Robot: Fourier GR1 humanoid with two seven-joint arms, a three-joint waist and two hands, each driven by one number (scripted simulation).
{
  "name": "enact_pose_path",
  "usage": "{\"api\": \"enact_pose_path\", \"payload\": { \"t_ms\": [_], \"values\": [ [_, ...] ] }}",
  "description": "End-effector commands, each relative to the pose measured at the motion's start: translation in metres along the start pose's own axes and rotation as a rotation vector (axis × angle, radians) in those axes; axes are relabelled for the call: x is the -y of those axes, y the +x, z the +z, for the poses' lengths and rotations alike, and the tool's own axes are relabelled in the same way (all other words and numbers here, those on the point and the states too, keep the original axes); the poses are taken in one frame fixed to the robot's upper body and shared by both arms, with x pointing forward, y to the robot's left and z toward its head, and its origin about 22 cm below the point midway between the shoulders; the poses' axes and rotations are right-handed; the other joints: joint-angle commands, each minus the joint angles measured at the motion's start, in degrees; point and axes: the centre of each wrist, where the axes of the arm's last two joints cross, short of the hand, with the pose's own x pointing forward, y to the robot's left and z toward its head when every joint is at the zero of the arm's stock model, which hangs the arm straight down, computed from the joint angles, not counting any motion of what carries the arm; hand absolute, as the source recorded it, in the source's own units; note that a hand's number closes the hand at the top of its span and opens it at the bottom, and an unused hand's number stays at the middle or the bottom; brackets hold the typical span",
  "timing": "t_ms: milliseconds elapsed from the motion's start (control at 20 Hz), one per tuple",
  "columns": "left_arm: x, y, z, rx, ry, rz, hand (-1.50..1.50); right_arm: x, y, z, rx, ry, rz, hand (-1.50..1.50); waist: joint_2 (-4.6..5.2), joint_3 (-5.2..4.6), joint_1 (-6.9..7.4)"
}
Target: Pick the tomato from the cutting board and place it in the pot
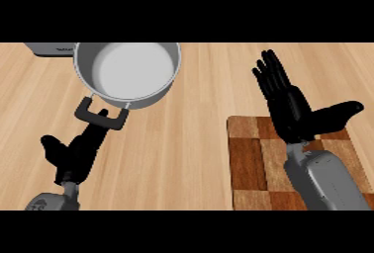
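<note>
- A grey pot [128, 71] is seen at the far left of the wooden counter [182, 148], its pale inside looking bare from up here
- The pot's dark loop handle [101, 116] sticks out on the near side, pointing down toward the left hand
- A bit of a grey appliance or box [51, 49] is tucked just behind the pot at the far left edge, mostly cut off so not much can be said about it
- The left hand [76, 150] is found near-left, just below the handle, with its fingers stretched up toward the loop; the fingertips seem to overlap the handle in the view, but whether they're actually touching it or just under it can't really be made out, black on dark grey is rough
- Those left fingers are held fairly straight and close together, thumb stuck out to the left, nothing clamped as far as can be seen
- The cutting board [252, 163], a brown checker pattern, is laid at the near right, well apart from the pot
- The right hand [288, 106] is held over the far edge of the board, fingers straight, flat and slightly spread, pointing far-left, thumb splayed way out to the right, nothing gripped
- The grey right forearm [325, 180] is laid across the right half of the board, covering a good chunk of it
- The tomato isn't visible anywhere: not on the uncovered part of the board, not in the pot; where it is can't be told
</note>
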Motion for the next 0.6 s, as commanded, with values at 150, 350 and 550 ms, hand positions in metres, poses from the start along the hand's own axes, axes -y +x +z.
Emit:
{"api": "enact_pose_path", "payload": {
  "t_ms": [150,350,550],
  "values": [
    [-0.067,0.015,0.015,0.042,0.223,-0.218,0.00,0.108,-0.050,0.078,-0.341,-0.656,0.134,1.50,-1.53,-0.16,-4.08],
    [-0.086,0.013,0.024,0.028,0.299,-0.291,0.00,0.206,-0.052,0.155,-0.477,-0.899,0.776,-1.50,-0.33,-1.43,-6.46],
    [-0.094,0.019,0.028,0.028,0.326,-0.343,0.00,0.190,-0.061,0.194,-0.315,-1.052,0.979,-1.50,-1.81,-0.63,-5.07]
  ]
}}
